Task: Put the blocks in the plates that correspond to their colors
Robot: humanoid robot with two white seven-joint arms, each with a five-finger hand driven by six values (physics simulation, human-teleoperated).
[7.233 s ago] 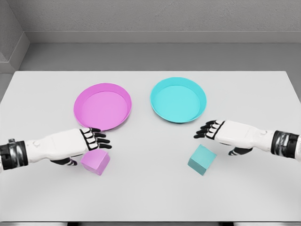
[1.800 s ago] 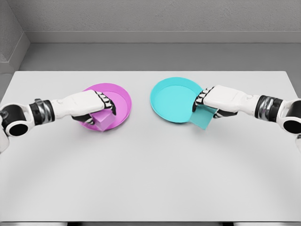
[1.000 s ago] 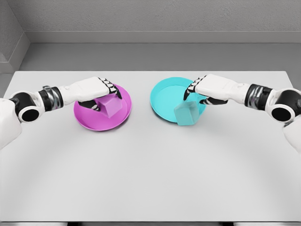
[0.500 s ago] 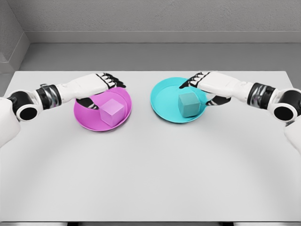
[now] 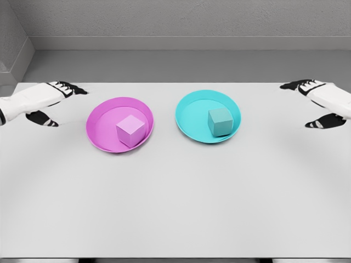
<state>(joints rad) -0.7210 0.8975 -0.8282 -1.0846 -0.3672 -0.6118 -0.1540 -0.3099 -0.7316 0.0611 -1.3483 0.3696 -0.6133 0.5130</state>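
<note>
Looking done: pink block point(image 5: 131, 130) sits in pink plate point(image 5: 101, 121), teal block point(image 5: 220, 121) in teal plate point(image 5: 192, 116); left hand point(image 5: 38, 99) and right hand point(image 5: 323, 97) at table point(image 5: 175, 208) side edges, fingers spread, holding nothing.

Pink block point(image 5: 131, 130) in pink plate point(image 5: 100, 131); teal block point(image 5: 220, 121) in teal plate point(image 5: 192, 118).
</note>
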